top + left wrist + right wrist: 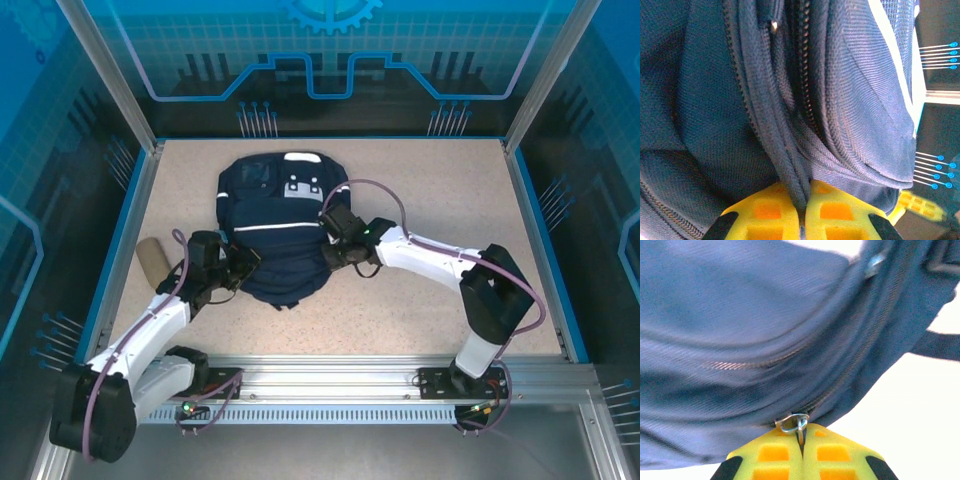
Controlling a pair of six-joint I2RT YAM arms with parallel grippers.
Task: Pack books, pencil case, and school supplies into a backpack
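Observation:
The navy backpack (280, 225) with white stripes lies flat mid-table, its grey-white patch toward the back. My left gripper (240, 268) is shut on a fold of its zipper-edge fabric (792, 175) at the lower left side, yellow fingers (765, 212) pressed together on it. My right gripper (338, 250) is at the bag's right side, shut on a metal zipper pull (794, 422) of the backpack (740, 330). The tan pencil case (152, 258) lies on the table to the left of the left arm. The books are out of view.
Blue-rimmed walls enclose the speckled table (440, 190). The right arm's white links (440, 255) stretch across the right half. An aluminium rail (330, 378) runs along the near edge.

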